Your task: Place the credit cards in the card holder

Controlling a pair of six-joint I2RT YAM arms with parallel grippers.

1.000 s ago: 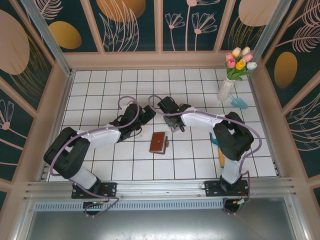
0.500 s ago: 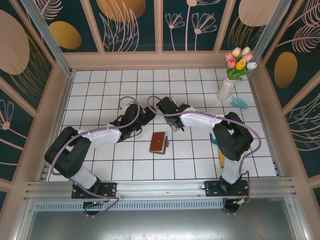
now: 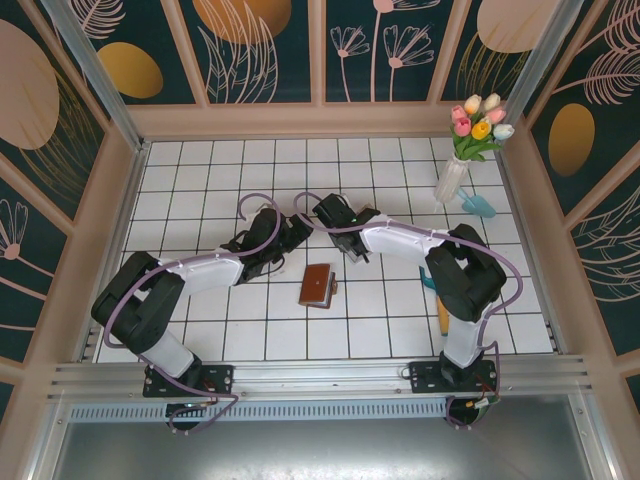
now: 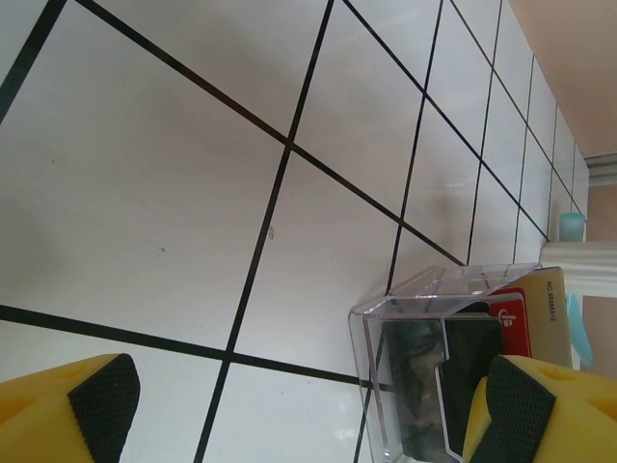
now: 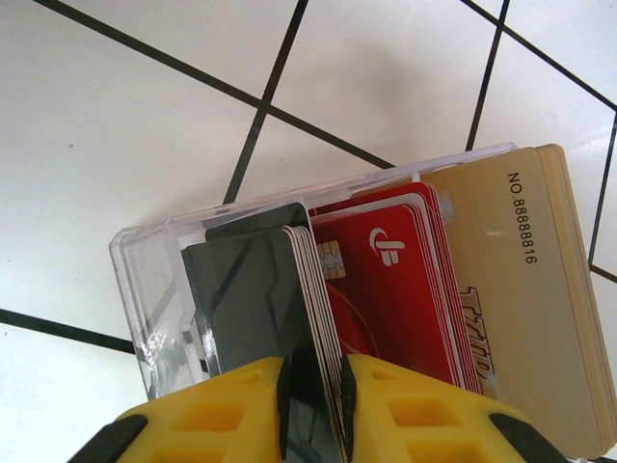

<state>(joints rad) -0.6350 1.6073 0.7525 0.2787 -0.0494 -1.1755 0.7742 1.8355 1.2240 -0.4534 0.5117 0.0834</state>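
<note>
Stacks of credit cards stand in a clear plastic tray (image 5: 154, 289): black cards (image 5: 255, 299), red cards (image 5: 400, 280) and tan cards (image 5: 525, 280). My right gripper (image 5: 313, 405) is closing on the stack of black cards, its yellow fingers (image 5: 222, 410) around the near edge. From the left wrist view the same tray (image 4: 386, 386) lies by the right finger (image 4: 525, 405) of my left gripper (image 4: 299, 415), which stands open over bare tile. The brown card holder (image 3: 317, 285) lies on the tiles in front of both grippers, which meet near the tray (image 3: 300, 232).
A vase of tulips (image 3: 465, 140) stands at the back right with a teal scoop (image 3: 478, 203) beside it. An orange-handled tool (image 3: 441, 312) lies by the right arm's base. Walls ring the tiled floor.
Both arms have barely shifted; the right gripper has edged slightly towards the left gripper over the tray. The card holder has not moved.
</note>
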